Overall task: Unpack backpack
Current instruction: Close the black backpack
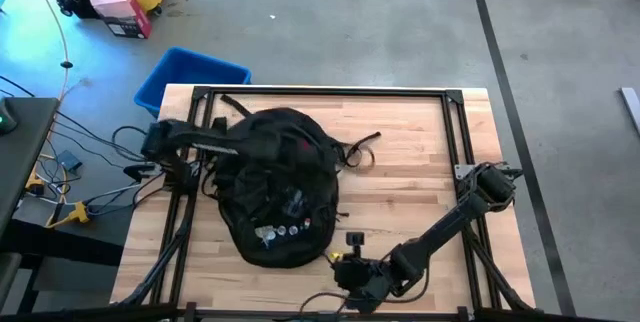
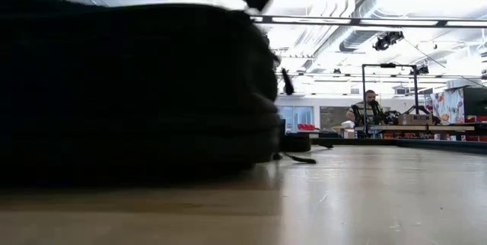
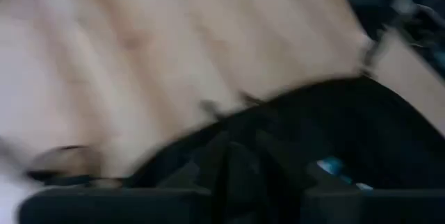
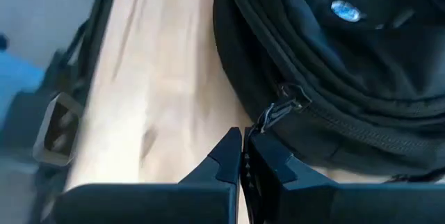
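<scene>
Right wrist view, right gripper [image 4: 241,156] pressed together at backpack [image 4: 361,78] zipper pull [image 4: 278,109], left gripper's spread unclear.

floor: grey concrete [image 1: 400,32] | blue bin [image 1: 190,74] | ceiling: bright lights [image 2: 456,1]

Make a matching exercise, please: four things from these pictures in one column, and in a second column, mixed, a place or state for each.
1. backpack
2. right gripper
3. blue bin
4. left gripper

a. on the floor, past the table's far left corner
b. over the backpack
c. lying on the table, badges up
d. shut, beside a zipper pull

Pairs: 1-c, 2-d, 3-a, 4-b
</scene>
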You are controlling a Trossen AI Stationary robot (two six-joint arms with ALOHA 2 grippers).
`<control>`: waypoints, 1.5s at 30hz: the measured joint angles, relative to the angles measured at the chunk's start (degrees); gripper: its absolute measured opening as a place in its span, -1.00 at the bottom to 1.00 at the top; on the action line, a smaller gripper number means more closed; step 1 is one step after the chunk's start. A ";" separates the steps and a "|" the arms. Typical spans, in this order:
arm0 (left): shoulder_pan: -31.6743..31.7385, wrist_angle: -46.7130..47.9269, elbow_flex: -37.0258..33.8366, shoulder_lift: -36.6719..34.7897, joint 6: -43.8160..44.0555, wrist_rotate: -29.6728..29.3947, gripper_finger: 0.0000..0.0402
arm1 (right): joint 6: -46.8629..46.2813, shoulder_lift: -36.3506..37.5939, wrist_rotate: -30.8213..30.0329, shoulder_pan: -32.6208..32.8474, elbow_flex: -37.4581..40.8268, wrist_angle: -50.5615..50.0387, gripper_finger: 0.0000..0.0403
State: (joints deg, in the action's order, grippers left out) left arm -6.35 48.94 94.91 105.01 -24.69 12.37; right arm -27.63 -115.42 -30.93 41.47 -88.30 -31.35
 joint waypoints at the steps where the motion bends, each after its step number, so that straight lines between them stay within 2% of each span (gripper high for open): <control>1: -0.90 -0.42 0.00 1.84 -0.38 0.62 -0.56 | -1.22 0.02 0.05 0.44 -0.10 -1.17 -1.00; 5: -4.90 -5.00 0.05 9.09 -5.15 -1.34 -0.27 | -4.29 0.02 0.14 1.52 -0.12 -3.81 -1.00; 9: -7.18 -6.59 4.43 14.27 -9.60 -4.13 -0.01 | -4.51 0.04 0.03 1.72 -0.12 -3.97 -1.00; 12: -7.49 -6.17 7.77 17.09 -9.94 -1.50 0.12 | -4.51 0.04 0.00 1.60 -0.14 -3.98 -1.00; 16: -7.08 -4.25 10.32 19.72 -8.93 3.33 0.17 | -4.45 0.04 0.01 1.62 -0.14 -4.01 -1.00; 24: -6.70 -3.12 10.99 24.10 -9.36 4.52 0.16 | -4.50 0.04 0.14 1.58 -0.14 -4.03 -1.00; 27: -6.73 -2.93 10.95 24.20 -11.62 4.41 0.09 | -4.48 0.04 0.14 1.56 -0.14 -4.03 -1.00; 29: -6.73 -2.83 10.93 24.24 -13.64 3.99 -0.07 | -4.46 0.04 0.17 1.54 -0.14 -3.96 -1.00; 31: -6.58 -2.79 10.88 24.27 -15.49 3.08 -0.32 | -4.61 0.04 0.19 1.49 -0.14 -3.94 -1.00; 34: -5.84 -2.59 10.87 24.38 -17.24 1.56 -0.81 | -4.94 0.04 0.23 1.39 -0.14 -3.94 -1.00; 35: -5.46 -2.35 10.85 24.46 -17.31 0.53 -0.89 | -5.02 0.04 0.05 1.29 -0.14 -3.96 -1.00; 40: -3.20 0.82 10.75 24.00 -17.22 -10.04 -0.93 | -5.99 0.00 -1.52 1.08 0.16 -5.96 -1.00; 45: 0.62 3.94 10.78 23.85 -15.01 -9.92 -0.93 | -8.60 -0.09 -3.68 0.70 0.62 -6.32 -1.00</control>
State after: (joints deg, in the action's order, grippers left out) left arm -5.73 52.88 105.69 128.86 -39.69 2.45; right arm -36.23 -115.50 -34.60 42.17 -87.68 -37.67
